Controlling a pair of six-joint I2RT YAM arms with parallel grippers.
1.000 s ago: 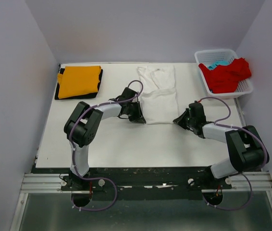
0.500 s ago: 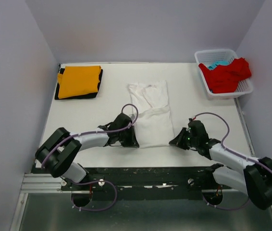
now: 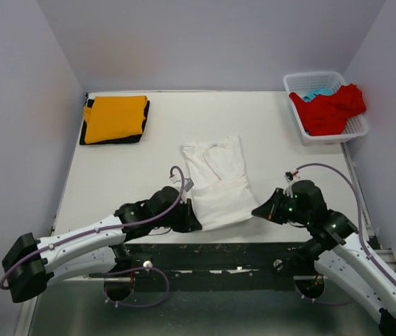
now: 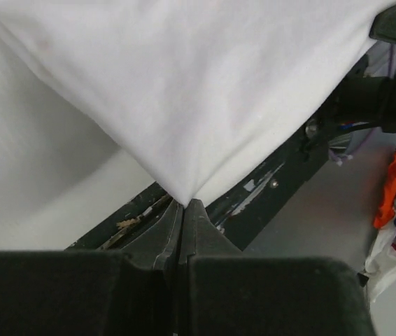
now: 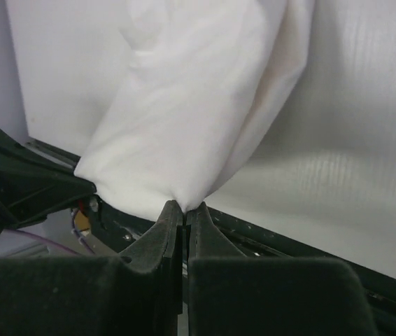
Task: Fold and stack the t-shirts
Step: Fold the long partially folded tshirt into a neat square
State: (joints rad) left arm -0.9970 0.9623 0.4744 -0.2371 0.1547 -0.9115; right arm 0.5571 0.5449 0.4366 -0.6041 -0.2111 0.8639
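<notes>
A white t-shirt lies folded lengthwise near the table's front edge. My left gripper is shut on its near left corner, and the cloth runs from the jaw tips. My right gripper is shut on its near right corner, where the cloth meets the tips. A folded orange t-shirt lies on a black one at the back left. A red t-shirt and a light blue one sit in the basket.
The white lattice basket stands at the back right corner. The table's dark front rail runs right below both grippers. Grey walls close in the left, back and right sides.
Both grippers have pulled the white t-shirt toward the front edge of the table. Its near end now reaches the edge, and the arms are drawn back low.
</notes>
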